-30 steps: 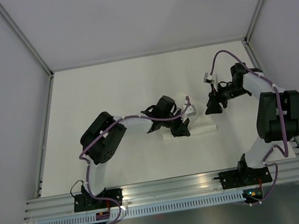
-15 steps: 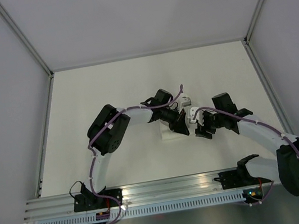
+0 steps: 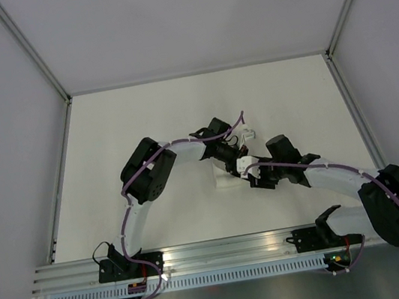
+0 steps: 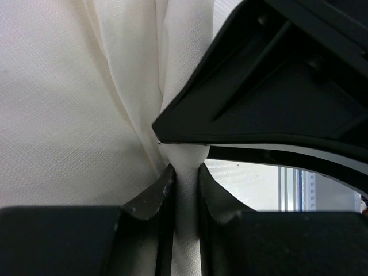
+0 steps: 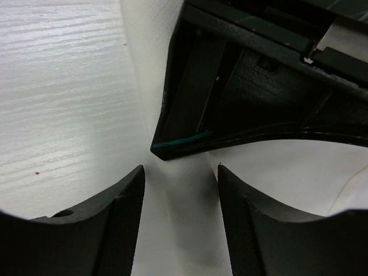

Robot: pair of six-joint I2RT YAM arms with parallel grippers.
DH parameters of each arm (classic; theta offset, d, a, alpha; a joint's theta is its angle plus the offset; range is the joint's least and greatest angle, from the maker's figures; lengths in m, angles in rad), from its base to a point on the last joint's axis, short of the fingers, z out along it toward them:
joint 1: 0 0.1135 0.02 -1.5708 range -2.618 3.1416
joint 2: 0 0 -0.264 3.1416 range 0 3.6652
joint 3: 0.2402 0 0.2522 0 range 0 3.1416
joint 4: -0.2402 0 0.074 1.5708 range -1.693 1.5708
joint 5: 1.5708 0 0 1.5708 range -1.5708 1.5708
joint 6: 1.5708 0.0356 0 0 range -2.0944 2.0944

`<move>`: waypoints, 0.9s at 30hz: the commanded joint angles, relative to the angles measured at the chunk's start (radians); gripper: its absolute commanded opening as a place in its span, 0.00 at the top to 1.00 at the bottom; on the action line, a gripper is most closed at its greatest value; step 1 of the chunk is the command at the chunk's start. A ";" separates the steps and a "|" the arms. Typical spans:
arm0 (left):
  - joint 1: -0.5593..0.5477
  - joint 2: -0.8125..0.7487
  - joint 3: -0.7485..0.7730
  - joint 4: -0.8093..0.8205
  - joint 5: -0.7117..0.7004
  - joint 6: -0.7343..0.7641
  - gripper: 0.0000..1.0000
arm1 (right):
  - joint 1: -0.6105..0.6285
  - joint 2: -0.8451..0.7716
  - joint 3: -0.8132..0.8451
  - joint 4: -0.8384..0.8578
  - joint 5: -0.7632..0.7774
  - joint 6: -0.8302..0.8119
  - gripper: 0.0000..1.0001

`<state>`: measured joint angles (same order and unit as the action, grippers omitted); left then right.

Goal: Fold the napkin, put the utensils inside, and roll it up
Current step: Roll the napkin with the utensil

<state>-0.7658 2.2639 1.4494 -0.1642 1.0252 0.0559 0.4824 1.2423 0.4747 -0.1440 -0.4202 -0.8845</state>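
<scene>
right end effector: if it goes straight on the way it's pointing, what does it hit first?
The right end effector first meets the napkin lying between its open jaws; just beyond is the left end effector, pinching that cloth. Depth is unclear, so contact may be near-simultaneous.

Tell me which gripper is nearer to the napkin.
Left. The left gripper is shut on the napkin, pinching a fold of cloth between its jaws. The right gripper is close too, with its jaws open on either side of the napkin, not clamping it.
</scene>
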 commanded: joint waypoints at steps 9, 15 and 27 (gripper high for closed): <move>-0.012 0.053 -0.009 -0.155 -0.166 -0.011 0.71 | 0.013 0.085 -0.001 0.095 0.040 0.050 0.66; 0.014 -0.013 -0.018 -0.066 -0.136 -0.086 0.58 | 0.013 0.126 0.013 0.069 0.015 0.062 0.83; 0.196 -0.300 -0.298 0.512 -0.131 -0.473 0.49 | -0.019 0.281 0.151 -0.173 -0.118 -0.053 0.94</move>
<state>-0.6205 2.1010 1.2297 0.0780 0.9329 -0.2371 0.4747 1.4364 0.5938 -0.1379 -0.4801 -0.8734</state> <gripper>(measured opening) 0.513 0.309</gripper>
